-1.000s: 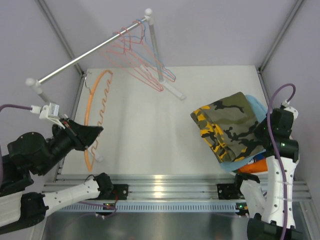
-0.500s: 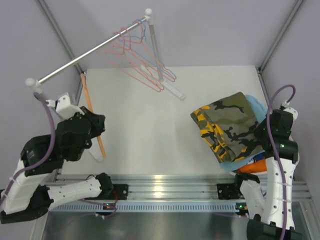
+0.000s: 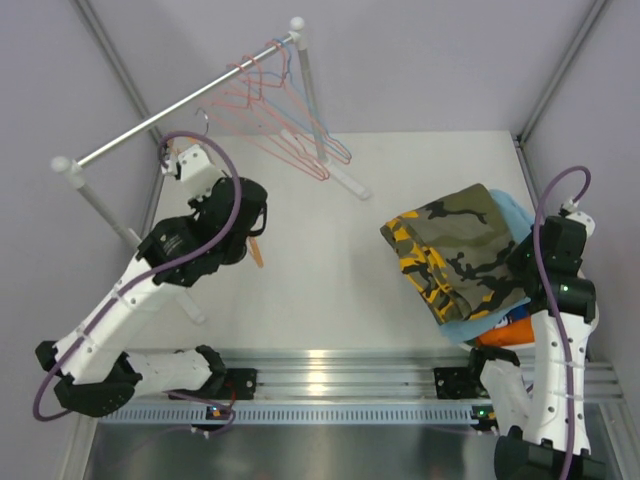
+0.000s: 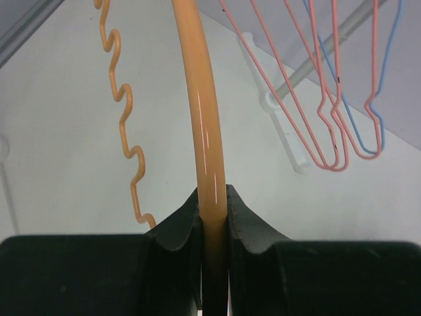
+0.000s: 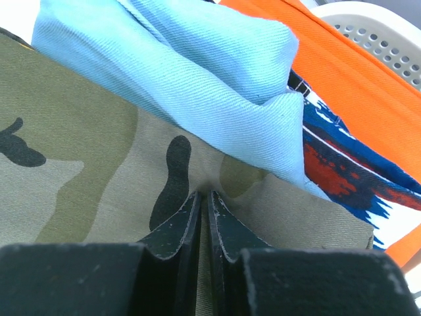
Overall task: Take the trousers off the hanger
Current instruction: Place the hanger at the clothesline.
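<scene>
My left hand [image 4: 212, 197] is squeezed shut on the orange hanger [image 4: 200, 118], up near the edge of the counter [image 3: 320, 280] at 10 o'clock. My right hand [image 5: 205, 197] is almost shut, pinching the camouflage top of the trousers [image 3: 455, 255]. They are piled by the 3 o'clock edge, with bare counter between us.
</scene>
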Motion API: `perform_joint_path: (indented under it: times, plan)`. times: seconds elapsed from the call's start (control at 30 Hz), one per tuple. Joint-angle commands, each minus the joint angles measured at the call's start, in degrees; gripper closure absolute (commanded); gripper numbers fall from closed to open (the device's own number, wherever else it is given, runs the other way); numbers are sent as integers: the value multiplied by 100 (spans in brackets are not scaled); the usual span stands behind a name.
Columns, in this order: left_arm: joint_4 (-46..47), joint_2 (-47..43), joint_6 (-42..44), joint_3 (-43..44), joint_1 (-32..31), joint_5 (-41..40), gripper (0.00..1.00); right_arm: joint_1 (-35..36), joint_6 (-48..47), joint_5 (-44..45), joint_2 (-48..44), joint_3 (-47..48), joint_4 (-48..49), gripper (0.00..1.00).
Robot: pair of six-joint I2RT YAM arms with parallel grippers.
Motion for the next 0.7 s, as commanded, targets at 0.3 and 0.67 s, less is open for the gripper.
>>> perform_joint_path:
  times: [0.3,0.67]
  plan:
    - [2026,571,1071,161,1325,393,100,-97,20,-46,120,31,80,91]
    - [3151,449,1731,-498,2019,261,100,-105,20,-134,243,75,142,91]
